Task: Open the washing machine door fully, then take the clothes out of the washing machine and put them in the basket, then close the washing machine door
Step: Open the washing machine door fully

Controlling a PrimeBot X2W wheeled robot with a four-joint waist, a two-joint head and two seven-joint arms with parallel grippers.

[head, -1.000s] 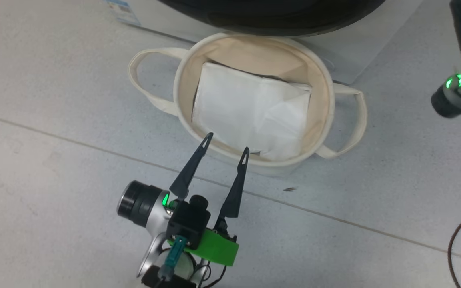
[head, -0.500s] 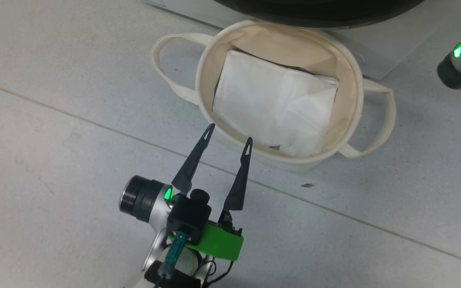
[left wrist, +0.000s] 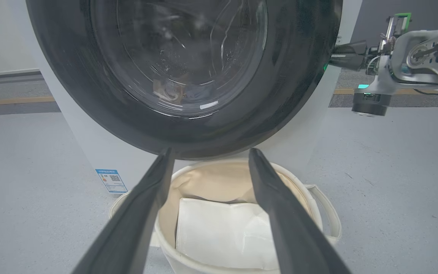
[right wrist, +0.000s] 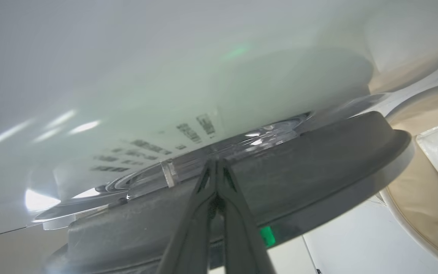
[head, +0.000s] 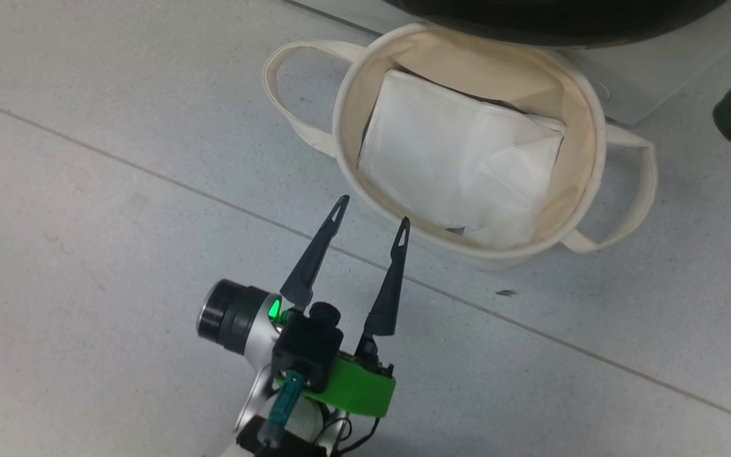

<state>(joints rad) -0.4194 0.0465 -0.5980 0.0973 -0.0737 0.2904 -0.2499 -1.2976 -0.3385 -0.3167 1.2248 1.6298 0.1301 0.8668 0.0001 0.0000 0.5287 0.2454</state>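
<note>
Our right tool, fingers pressed together, rests at the door rim where it meets the washing machine. We should draw the rim outward steadily, lest we slip off. Our left tool, spread and empty, hovers with the basket at one o'clock. The left wrist view gives the door's whole face at twelve o'clock; the right wrist view gives the seam.

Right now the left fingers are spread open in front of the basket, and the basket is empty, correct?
Not empty. The left gripper does have its fingers spread open in front of the basket, but a folded white sheet lies inside it, as the head view shows.
</note>
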